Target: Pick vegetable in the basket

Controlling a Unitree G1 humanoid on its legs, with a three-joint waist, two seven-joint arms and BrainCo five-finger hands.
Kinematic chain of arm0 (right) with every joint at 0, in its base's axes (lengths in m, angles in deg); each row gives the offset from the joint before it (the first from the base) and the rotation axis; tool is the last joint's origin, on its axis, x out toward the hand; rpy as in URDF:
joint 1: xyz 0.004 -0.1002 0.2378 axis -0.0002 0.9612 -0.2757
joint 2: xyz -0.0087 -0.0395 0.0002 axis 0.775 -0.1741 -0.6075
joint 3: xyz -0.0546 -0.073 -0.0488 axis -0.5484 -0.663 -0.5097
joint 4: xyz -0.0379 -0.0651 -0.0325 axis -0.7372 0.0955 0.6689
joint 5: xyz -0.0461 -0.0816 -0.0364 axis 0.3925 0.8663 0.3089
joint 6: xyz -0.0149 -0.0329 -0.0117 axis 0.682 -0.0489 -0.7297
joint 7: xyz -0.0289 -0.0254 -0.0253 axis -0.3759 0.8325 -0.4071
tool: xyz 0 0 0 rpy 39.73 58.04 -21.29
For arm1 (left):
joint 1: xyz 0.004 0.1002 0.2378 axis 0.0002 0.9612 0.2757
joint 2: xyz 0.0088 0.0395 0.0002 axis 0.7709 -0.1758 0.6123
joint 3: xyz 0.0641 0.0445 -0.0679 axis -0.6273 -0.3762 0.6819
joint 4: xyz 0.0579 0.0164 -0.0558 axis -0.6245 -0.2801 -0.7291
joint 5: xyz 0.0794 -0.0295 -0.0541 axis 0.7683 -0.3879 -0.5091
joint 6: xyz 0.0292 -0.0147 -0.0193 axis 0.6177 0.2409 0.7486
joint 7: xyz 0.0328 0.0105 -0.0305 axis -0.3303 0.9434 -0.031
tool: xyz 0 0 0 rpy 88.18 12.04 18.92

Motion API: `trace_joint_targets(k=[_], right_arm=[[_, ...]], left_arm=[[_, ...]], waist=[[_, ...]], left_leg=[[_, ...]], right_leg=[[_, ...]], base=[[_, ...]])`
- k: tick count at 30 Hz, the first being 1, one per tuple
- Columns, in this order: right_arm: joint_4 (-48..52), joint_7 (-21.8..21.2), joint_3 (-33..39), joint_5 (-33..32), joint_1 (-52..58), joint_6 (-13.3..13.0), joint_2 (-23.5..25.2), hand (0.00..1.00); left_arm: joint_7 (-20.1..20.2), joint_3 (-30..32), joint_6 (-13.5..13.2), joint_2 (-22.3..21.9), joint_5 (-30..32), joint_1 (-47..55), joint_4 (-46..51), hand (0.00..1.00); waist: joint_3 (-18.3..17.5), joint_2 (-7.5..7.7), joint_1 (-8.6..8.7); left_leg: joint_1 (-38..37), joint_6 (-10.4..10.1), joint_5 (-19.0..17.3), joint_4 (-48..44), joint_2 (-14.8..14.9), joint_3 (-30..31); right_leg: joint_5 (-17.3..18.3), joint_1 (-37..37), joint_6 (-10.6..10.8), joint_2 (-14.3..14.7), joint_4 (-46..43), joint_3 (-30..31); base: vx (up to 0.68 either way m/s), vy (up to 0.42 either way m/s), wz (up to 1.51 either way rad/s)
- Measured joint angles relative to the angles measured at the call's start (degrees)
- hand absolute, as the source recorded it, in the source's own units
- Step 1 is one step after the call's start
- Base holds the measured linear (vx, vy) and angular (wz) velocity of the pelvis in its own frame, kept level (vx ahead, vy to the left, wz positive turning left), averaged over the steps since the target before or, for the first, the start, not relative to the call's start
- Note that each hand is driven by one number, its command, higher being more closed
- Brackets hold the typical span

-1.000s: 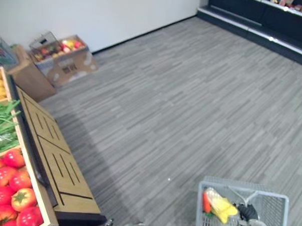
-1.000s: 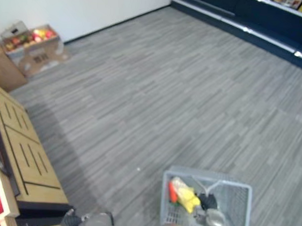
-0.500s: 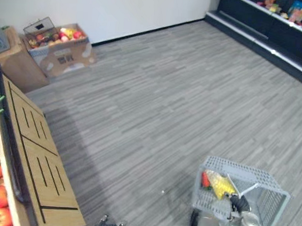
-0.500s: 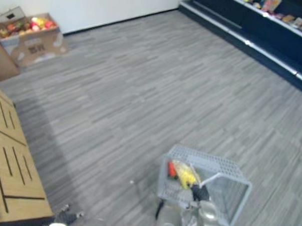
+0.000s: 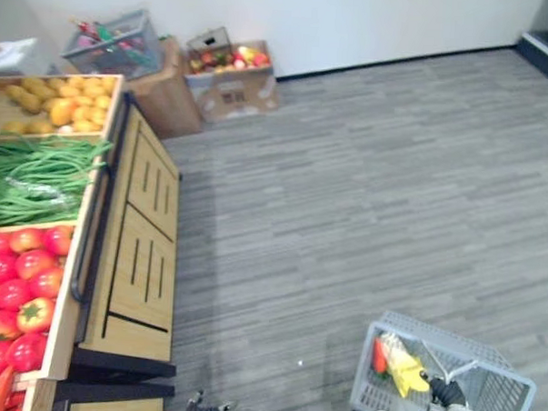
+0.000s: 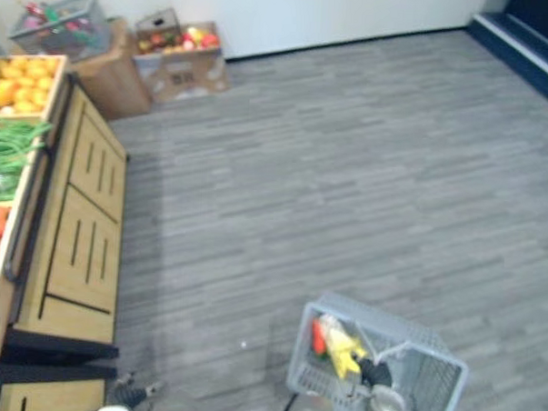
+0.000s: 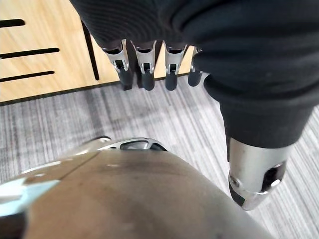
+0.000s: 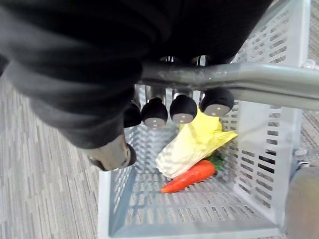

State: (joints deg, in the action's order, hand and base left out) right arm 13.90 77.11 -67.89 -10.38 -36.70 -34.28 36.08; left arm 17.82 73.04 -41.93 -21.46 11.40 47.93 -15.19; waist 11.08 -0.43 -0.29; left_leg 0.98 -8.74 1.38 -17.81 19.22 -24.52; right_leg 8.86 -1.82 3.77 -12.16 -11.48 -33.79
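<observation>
A grey plastic basket (image 5: 368,381) hangs low at my right side above the floor. My right hand (image 8: 182,107) is shut on its grey handle (image 8: 249,79), fingers curled over the bar. Inside lie an orange carrot (image 8: 192,178) and a yellow-white leafy vegetable (image 8: 195,143); both also show as the carrot (image 5: 379,356) and the yellow vegetable (image 5: 403,368) from above. My left hand (image 7: 146,63) hangs beside the wooden stand, fingers straight, holding nothing.
A wooden produce stand (image 5: 143,254) runs along the left with red tomatoes (image 5: 16,285), green beans (image 5: 34,172) and yellow produce (image 5: 65,101). By the far wall sit a cardboard box of fruit (image 5: 232,72) and a wire basket (image 5: 113,42). Grey floor stretches ahead.
The whole picture has swung left, so the camera moved: the stand and its bins now show far more. The basket stays in my right hand.
</observation>
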Motion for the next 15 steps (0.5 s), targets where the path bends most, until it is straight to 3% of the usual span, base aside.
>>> trace_joint_targets(k=[3,5,7,8,12,15], right_arm=[[0.03,0.18,1.54,0.0,0.05,-0.01,-0.14,1.0],[0.15,0.28,2.07,0.0,-0.02,-0.02,-0.57,1.0],[0.16,0.42,2.05,0.03,-0.37,-0.01,-0.49,1.0],[0.13,0.31,1.38,0.07,-0.43,0.02,-0.32,1.0],[0.15,0.27,0.92,0.59,-0.75,0.03,1.62,1.0],[0.44,0.5,0.22,0.62,-1.42,-0.03,1.46,1.0]], left_arm=[[0.03,-0.04,0.07,-0.14,0.35,0.32,-0.14,0.0],[0.14,-0.09,0.38,-0.28,0.89,0.27,-0.66,0.0],[0.21,-0.15,0.43,-0.22,0.87,0.27,-0.97,0.0],[0.23,-0.05,0.4,0.12,0.86,0.27,-0.93,0.0],[0.39,-0.05,0.52,1.42,0.88,0.29,-1.2,0.0],[0.58,-0.26,0.64,1.22,0.89,0.43,-2.2,0.0]], waist=[[0.03,0.09,-0.15],[-0.05,0.0,-0.15],[-0.35,-0.43,-1.21],[-0.33,0.43,-2.2],[-0.5,2.65,-2.34],[-0.56,1.62,-2.2]], left_leg=[[1.14,0.53,-4.04,1.29,-5.1,-3.55],[1.56,2.73,-3.22,8.12,-9.72,-6.42],[1.04,4.1,-3.27,11.78,-10.9,-5.91],[1.45,4.56,-3.53,11.81,-11.45,-5.87],[0.86,6.24,-4.57,10.08,-12.42,-4.8],[-1.19,6.8,-6.52,10.78,-10.56,-4.75]], right_leg=[[-0.58,-1.69,0.8,-0.8,1.52,-2.85],[-1.79,-1.61,2.32,-1.38,2.61,-5.0],[-4.04,-1.45,2.99,-0.32,5.96,-5.2],[-5.51,-1.77,3.05,-0.11,8.09,-4.98],[-6.14,-3.84,2.87,-1.27,8.11,-3.89],[-5.97,2.25,3.11,-4.12,-9.33,0.5]], base=[[0.04,0.029,0.55],[0.07,0.123,0.6],[0.09,0.134,0.24],[0.07,0.126,0.07],[0.05,0.117,0.2],[0.02,0.121,-0.04]])
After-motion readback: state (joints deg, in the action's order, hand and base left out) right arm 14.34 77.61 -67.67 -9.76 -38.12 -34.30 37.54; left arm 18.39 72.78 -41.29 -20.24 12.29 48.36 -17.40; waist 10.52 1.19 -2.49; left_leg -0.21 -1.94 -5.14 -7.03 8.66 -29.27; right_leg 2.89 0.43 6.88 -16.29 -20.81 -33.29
